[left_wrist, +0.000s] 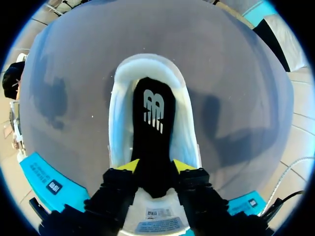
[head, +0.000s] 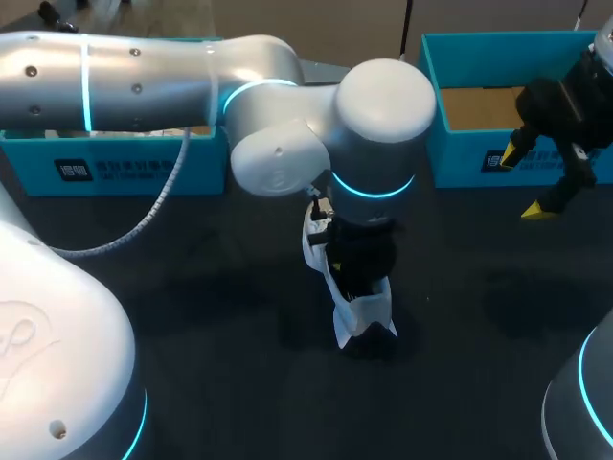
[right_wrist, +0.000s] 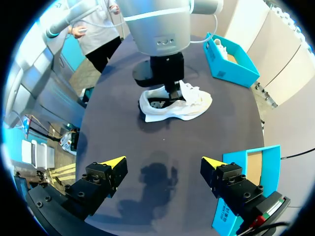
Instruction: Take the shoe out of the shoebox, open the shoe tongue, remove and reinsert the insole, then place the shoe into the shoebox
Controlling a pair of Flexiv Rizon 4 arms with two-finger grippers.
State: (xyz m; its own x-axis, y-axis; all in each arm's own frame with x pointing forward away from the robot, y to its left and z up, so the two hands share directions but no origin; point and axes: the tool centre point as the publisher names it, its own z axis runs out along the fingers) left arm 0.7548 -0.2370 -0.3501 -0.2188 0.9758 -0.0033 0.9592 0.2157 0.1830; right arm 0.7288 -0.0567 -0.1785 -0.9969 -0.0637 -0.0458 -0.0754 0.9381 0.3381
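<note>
The left gripper [left_wrist: 153,166] stood closed on the near end of the insole [left_wrist: 153,118], whose long axis ran straight ahead inside the shoe [left_wrist: 120,123] on the table [head: 192,287]. The right gripper [right_wrist: 162,163] hung open, well apart.

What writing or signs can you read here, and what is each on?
No words read clearly.
Insole: a white logo mark, no words.
Tag under the left gripper: small print, blurred.
Left box: dark label, too small to read.
Right box: dark label, partly behind the right gripper, unreadable.
</note>
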